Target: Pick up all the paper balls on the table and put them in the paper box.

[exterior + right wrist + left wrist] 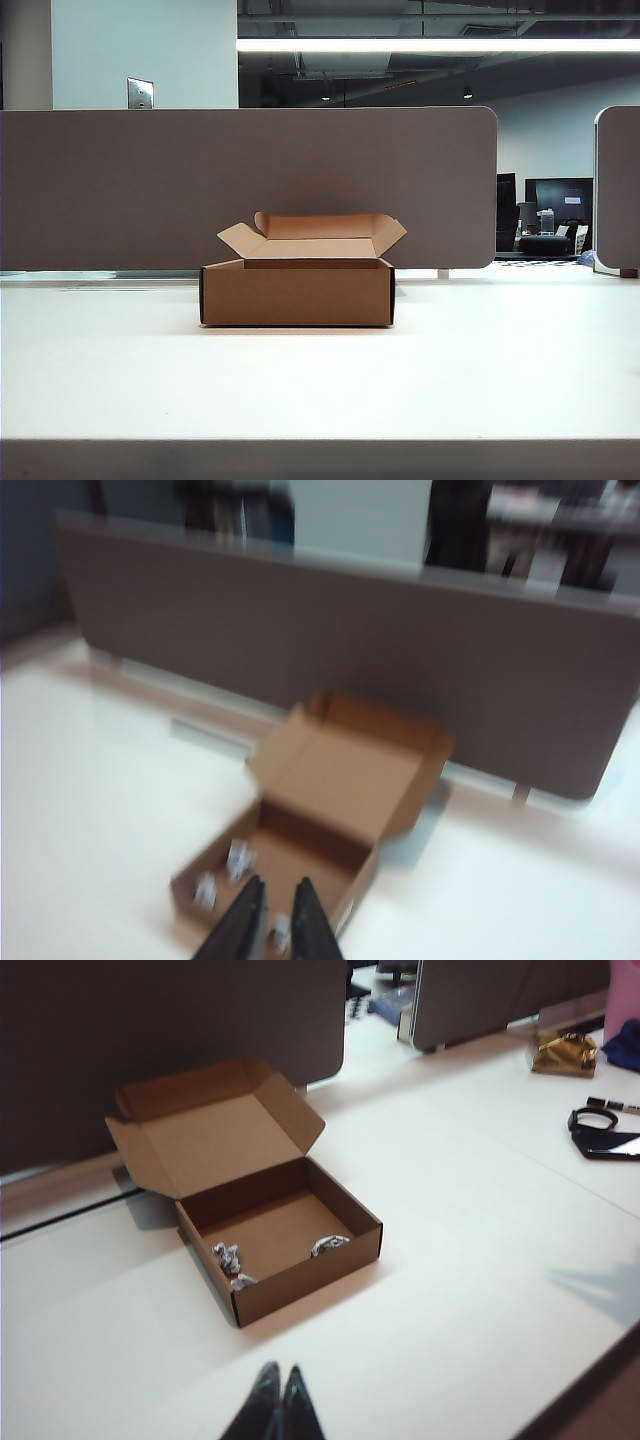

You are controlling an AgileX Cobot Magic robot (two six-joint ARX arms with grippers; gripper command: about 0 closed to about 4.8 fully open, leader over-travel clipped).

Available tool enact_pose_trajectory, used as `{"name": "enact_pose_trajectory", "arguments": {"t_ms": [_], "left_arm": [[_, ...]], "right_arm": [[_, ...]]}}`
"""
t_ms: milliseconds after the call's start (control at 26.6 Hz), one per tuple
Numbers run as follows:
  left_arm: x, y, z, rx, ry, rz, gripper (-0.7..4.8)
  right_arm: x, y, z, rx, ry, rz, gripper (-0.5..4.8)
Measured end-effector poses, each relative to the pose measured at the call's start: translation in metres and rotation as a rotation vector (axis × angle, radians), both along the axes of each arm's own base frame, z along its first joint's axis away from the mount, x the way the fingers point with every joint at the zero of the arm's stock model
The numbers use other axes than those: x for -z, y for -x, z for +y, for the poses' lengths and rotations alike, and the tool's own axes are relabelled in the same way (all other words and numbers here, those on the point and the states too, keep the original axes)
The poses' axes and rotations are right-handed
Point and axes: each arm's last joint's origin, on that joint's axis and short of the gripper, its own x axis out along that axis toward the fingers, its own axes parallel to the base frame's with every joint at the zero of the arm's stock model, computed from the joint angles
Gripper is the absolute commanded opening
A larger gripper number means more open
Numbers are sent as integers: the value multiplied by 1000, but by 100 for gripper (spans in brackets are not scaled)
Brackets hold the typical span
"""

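Note:
The brown paper box [296, 295] stands open at mid-table [320, 390], its lid tipped back. Its front wall hides the inside in the exterior view, and neither arm shows there. The left wrist view looks into the box [290, 1225]: two paper balls [228, 1257] [243, 1280] lie in one front corner, and a third [330, 1244] rests by the front wall. My left gripper [281, 1372] hovers shut and empty over bare table short of the box. In the blurred right wrist view my right gripper [280, 883] hangs high up, short of the box [330, 810], jaws slightly apart and empty, with the balls [205, 890] below.
A grey partition [250, 185] runs along the table's back edge behind the box. At the far side of the table lie a gold object [563, 1052], black items [605, 1135] and a blue thing [625, 1045]. The table's front edge [320, 445] is near.

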Motion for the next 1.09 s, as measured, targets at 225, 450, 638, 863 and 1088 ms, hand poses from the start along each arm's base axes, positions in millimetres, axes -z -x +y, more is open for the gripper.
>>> {"name": "enact_pose_trajectory", "arguments": {"t_ms": [225,450,638,863,1088], "left_arm": [[38,-17,-1,-194,24,-67,-5],[78,-44,-13,-183,53,-35,-5],[110,-58,-22,-89,27,-53,-5],[159,-71,-28,-45,47,-76,-5],[197,-75,-30,-52,88,-57,-5]], "right_arm": [[80,24,-20,296,31,-9,67],[148,30,-24,324,45,11,40],[196,25,-19,236,20,-22,40],[227,19,-15,214,-8,-69,41],[232,19,-15,204,-57,-16,45]]}}
